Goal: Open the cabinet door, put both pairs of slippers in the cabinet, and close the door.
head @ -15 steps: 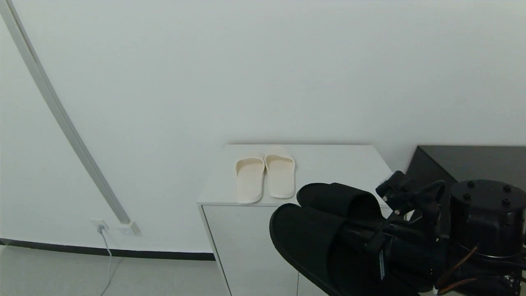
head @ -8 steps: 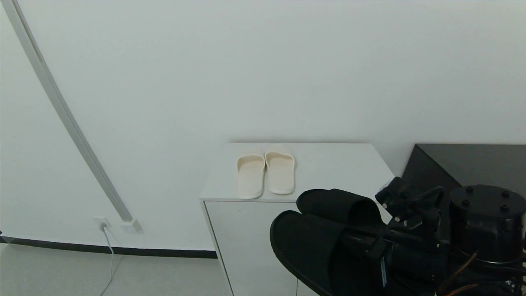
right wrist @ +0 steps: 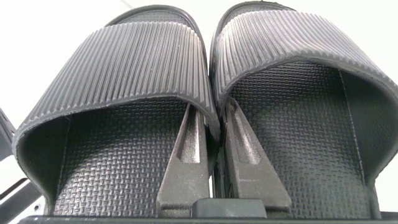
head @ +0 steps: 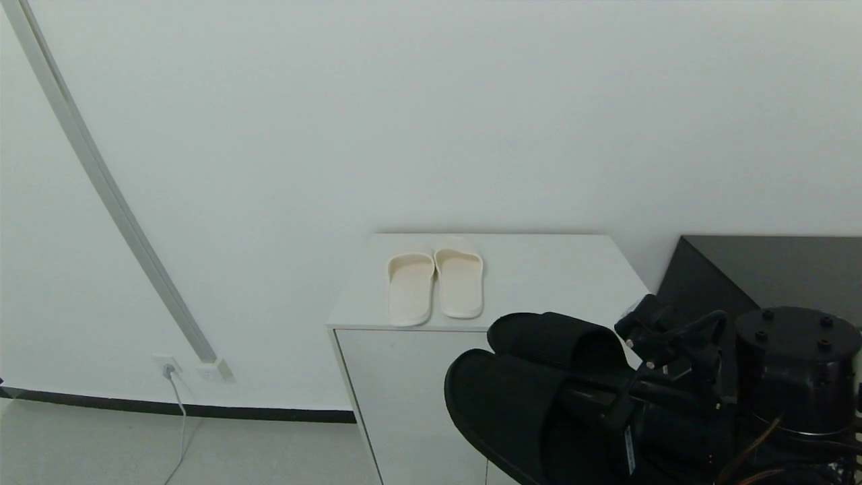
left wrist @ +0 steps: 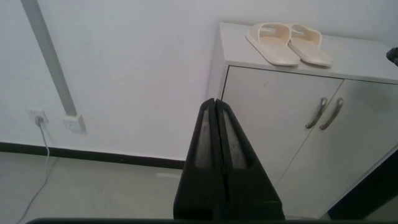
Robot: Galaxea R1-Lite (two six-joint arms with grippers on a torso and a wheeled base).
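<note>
my right gripper [right wrist: 214, 124] clamps the black ribbed rubber slippers [head: 525, 391]; left gripper [left wrist: 215, 106] is closed, empty. i'd spread it, then grab the curved metal handle [left wrist: 318, 112] on the white cabinet [left wrist: 267, 118].

Head camera looks forward and down at the cabinet [head: 404, 404] from afar; left wrist camera shares it and the cream slippers [head: 460, 286]; right wrist camera sits hard against the black slippers [right wrist: 137, 68].
</note>
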